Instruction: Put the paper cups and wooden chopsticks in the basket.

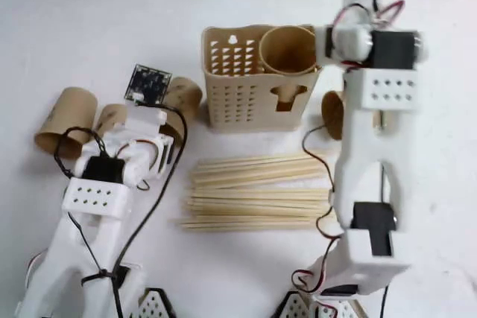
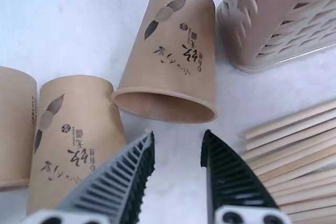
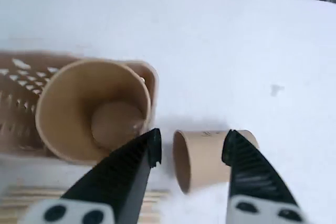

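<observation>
Both arms are hovering over fallen paper cups on the table (image 1: 89,35), each with its jaws apart.

The left jaws are gaping just before the mouth of a tipped cup (image 2: 173,61) lying beside the basket (image 1: 250,87), and two more cups (image 2: 73,140) are lying next to it. The right jaws are hanging open over a fourth cup (image 3: 210,156) at the basket's other side. An upright cup (image 1: 287,48) is sitting inside the basket. The wooden chopsticks (image 1: 257,191) are lying bundled near the basket, between the arms.
</observation>
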Robot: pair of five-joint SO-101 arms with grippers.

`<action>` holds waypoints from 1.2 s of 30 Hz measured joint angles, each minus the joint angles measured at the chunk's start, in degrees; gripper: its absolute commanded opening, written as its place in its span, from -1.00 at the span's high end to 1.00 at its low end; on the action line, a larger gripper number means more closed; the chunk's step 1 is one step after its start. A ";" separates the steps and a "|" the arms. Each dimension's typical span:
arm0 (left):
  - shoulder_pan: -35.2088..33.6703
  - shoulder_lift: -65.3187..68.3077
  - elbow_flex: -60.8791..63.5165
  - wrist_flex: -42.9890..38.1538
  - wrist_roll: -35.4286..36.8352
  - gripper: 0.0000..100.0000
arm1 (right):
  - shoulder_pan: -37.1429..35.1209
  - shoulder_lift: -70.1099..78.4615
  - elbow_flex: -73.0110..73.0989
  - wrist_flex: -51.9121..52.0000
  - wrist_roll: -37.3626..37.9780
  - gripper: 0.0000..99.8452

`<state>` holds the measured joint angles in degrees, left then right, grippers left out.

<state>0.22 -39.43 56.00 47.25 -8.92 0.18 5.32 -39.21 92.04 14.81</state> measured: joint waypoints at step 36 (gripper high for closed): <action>0.09 0.00 0.00 0.00 0.00 0.68 | 7.12 -6.42 50.46 -26.46 23.65 0.34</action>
<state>0.31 -39.43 56.00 47.25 -8.92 7.30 -1.10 11.25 65.58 38.46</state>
